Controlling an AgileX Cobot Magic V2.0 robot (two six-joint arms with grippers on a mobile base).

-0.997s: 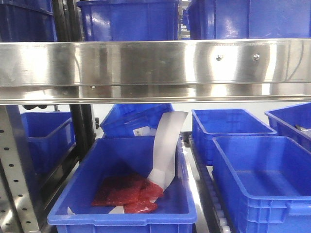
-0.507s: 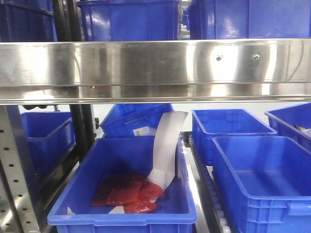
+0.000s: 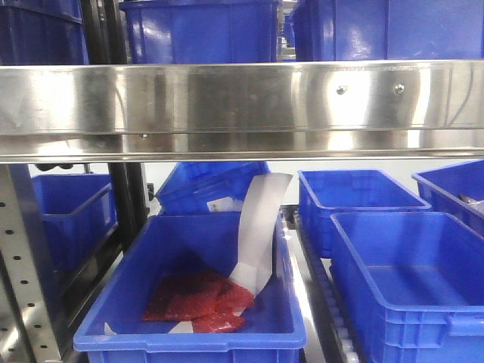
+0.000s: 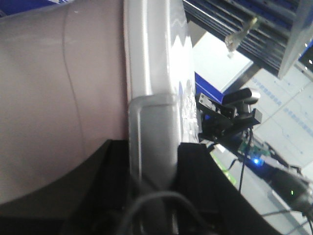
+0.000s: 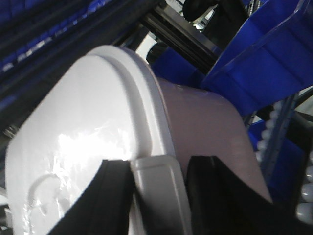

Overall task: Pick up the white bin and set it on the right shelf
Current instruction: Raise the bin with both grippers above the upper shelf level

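Note:
The white bin (image 4: 58,98) fills the left wrist view, pale pinkish with a white lid rim. My left gripper (image 4: 152,166) is shut on the bin's rim latch, one black finger on each side. In the right wrist view the white bin (image 5: 98,132) shows its flat lid and rounded corner; my right gripper (image 5: 159,191) is shut on the rim latch there. The right shelf (image 3: 242,106), a shiny steel rail with two screws, spans the front view. Neither the bin nor the grippers show in the front view.
Blue crates (image 3: 197,30) stand on the steel shelf. Below it a blue crate (image 3: 189,287) holds red packets and a white paper strip; more blue crates (image 3: 408,280) sit to the right. A perforated upright (image 3: 26,265) stands at left.

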